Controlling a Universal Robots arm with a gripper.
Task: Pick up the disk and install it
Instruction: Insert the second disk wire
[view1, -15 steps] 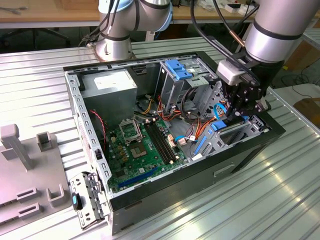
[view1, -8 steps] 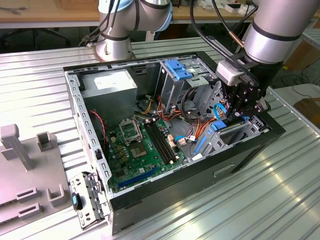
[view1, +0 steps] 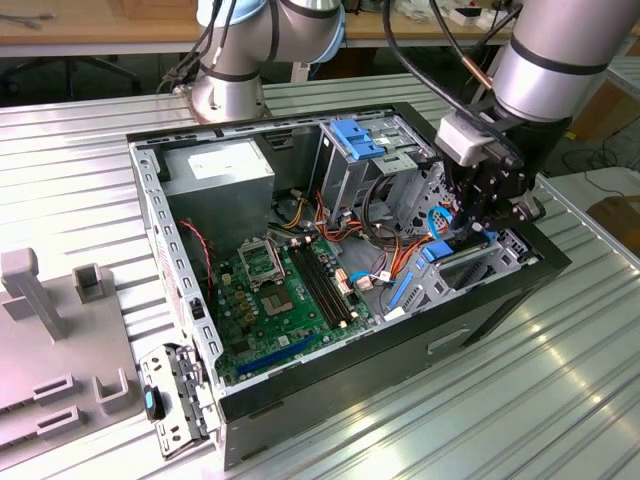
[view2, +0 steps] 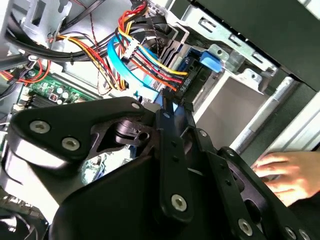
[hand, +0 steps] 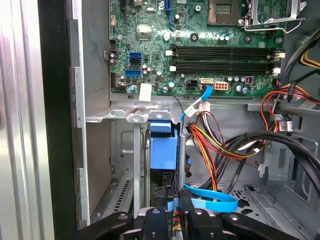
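A ribbed metal worktop (view1: 560, 400) carries everything. An open black computer case (view1: 330, 290) lies on its side near the middle. Toward the exterior view's left sits a grey fixture plate (view1: 50, 360) with upright blocks. The robot arm's base (view1: 228, 95) stands on the worktop behind the case. A hinged metal bracket (view1: 172, 395) is swung open at the case's near corner.
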